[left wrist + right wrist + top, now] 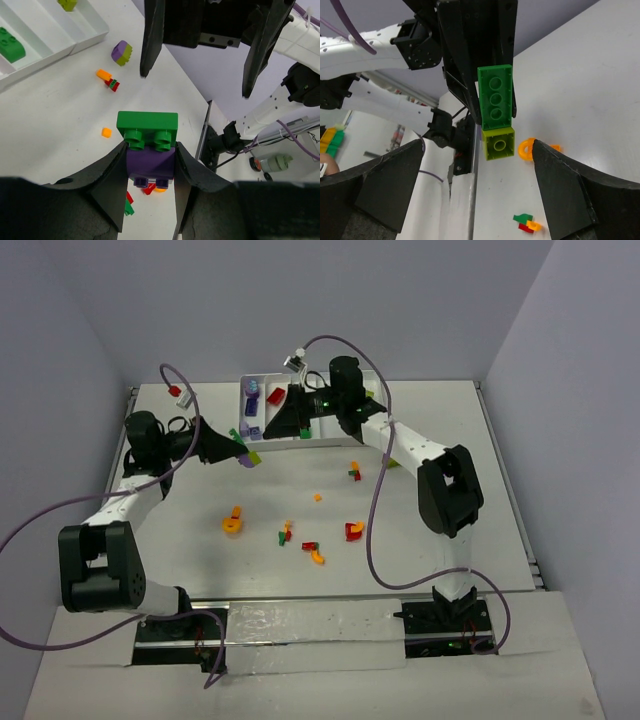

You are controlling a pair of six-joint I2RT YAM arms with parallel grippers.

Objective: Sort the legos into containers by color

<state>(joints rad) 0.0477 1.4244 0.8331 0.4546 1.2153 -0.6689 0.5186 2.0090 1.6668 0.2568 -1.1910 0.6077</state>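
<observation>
Your left gripper [150, 147] is pinching a purple brick [149, 161] between its pads. A dark green brick [147, 122] sits on top of it, studs facing the wrist camera, and a lime green brick [499, 143] hangs off that brick's far end, so you are holding a three-colour stack off the table, left of centre in the top view and just below the white tray [92, 35]. Your right gripper [478, 141] faces it with its fingers spread wide and nothing between them. What the next move depends on, as I read it: in the right wrist view the stack sits at centre frame, with the dark green brick's long axis running top to bottom and one right finger at either lower corner. The fingers would therefore close across the brick's narrow width (the convenient way round). In the left wrist view, though, the right fingertips hang at the top of the frame, apart from the stack, so the right arm has to advance before it closes. Aim for the green and lime end, since the purple one is taken. The right arm is also nearer the tray, where one compartment holds another dark green piece [11, 45]. Loose legos [232, 522] lie lower on the table, well apart from both grippers.
</observation>
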